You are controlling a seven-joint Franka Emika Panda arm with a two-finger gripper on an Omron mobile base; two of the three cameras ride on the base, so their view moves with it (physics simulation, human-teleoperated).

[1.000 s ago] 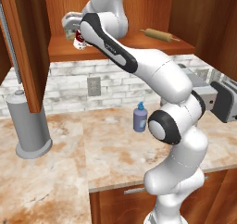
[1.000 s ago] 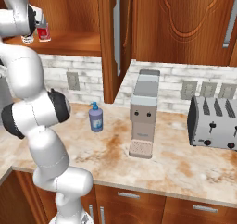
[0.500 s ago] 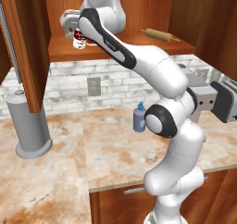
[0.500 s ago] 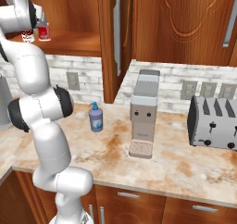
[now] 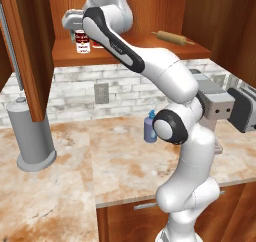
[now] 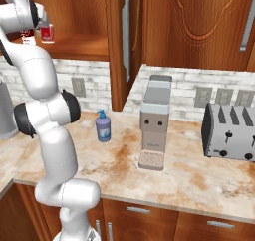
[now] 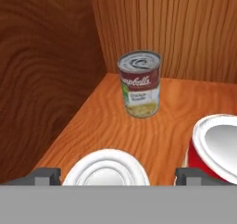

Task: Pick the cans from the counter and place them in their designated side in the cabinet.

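The tool (image 7: 111, 174), fingers straddling a white-topped can (image 7: 107, 168), is placing it on the wooden cabinet's plank shelf (image 7: 106, 126); whether it grips or has let go is unclear, and withdrawal seems next.

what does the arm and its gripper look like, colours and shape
The arm is glossy white, made of rounded, tubular segments with dark grey to black joints, including a round black cap at the elbow. No loose cables show. In the hand view the gripper shows as two small, dark grey, blocky fingertips.
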